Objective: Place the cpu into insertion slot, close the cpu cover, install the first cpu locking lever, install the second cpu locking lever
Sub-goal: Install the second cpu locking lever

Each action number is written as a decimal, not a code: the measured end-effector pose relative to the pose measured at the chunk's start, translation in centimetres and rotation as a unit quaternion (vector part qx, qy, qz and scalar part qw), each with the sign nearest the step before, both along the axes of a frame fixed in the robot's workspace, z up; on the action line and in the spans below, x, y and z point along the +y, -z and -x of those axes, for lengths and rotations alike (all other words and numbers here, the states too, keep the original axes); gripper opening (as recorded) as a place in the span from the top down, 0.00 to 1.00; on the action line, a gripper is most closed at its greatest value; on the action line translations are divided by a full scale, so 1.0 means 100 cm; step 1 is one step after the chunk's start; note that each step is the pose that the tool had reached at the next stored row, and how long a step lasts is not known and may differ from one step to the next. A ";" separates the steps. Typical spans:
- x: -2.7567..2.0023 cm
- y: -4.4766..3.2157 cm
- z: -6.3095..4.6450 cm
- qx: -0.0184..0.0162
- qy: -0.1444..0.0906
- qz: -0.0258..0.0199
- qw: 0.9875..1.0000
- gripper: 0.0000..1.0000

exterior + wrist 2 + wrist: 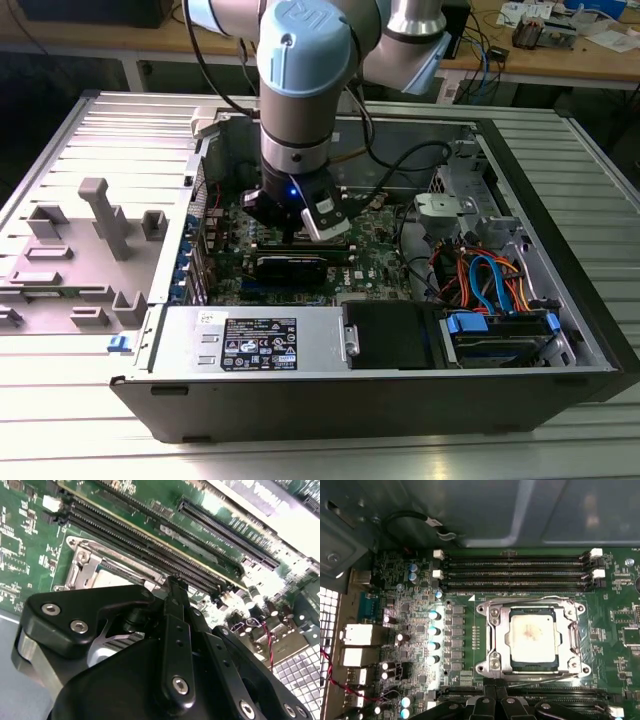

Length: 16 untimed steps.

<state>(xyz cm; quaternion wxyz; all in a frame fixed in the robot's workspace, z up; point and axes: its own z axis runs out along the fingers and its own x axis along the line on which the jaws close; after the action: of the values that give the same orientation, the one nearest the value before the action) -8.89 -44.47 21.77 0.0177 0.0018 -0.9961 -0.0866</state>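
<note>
CPU [534, 639]: flat square chip, silvery-grey top with a pale brownish smear at its centre. Seated flat in the socket, just below the row of memory slots [515, 571] in the first wrist view.

CPU cover [496, 641]: thin silvery frame, closed flat around the chip, which shows through its central window.

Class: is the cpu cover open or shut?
Shut: in the first wrist view the cpu cover lies flat, framing the cpu.
</note>
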 end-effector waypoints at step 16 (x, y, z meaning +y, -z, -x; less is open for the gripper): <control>0.0000 0.0109 0.007 0.001 0.000 -0.011 1.000 0.89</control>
<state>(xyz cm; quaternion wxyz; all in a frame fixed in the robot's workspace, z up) -9.55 -44.48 20.68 0.0190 0.0017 -0.9950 -0.0980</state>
